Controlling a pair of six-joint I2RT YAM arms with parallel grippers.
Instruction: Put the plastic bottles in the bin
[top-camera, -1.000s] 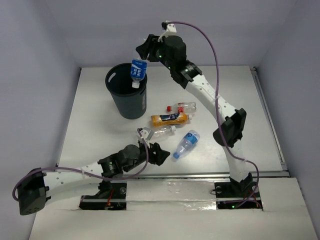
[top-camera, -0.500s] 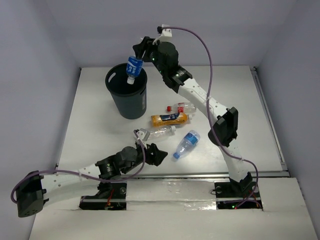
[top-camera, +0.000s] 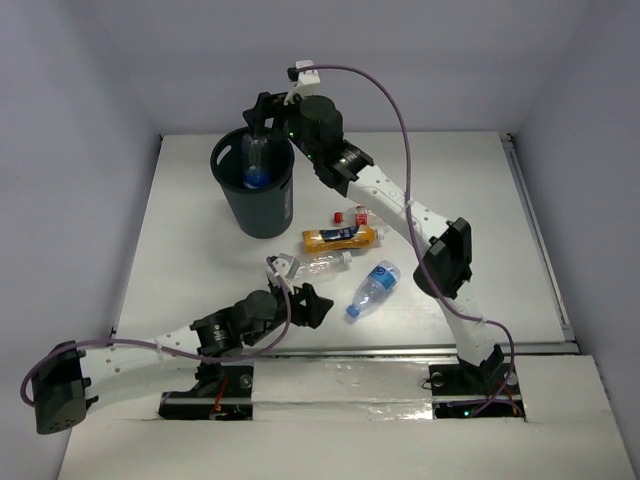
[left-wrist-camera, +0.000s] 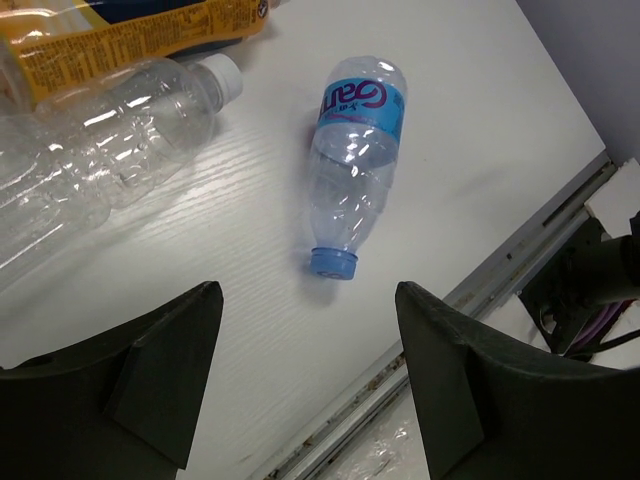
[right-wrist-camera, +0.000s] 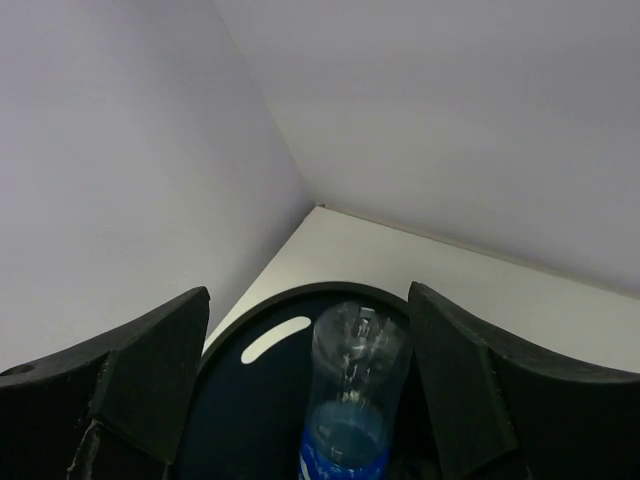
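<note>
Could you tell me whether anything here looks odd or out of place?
Only one thing: a blue-labelled bottle stands base-up in the mouth of the bin, directly below the open right gripper. Nothing looks spilled or broken.

Lab booth: blank walls (top-camera: 420, 60) enclose a white table (top-camera: 180, 260).

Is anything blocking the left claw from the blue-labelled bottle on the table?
Nothing visible. The blue-labelled bottle lies on bare table just beyond the open left claw. The plain clear bottle lies off to one side, apart from it.
</note>
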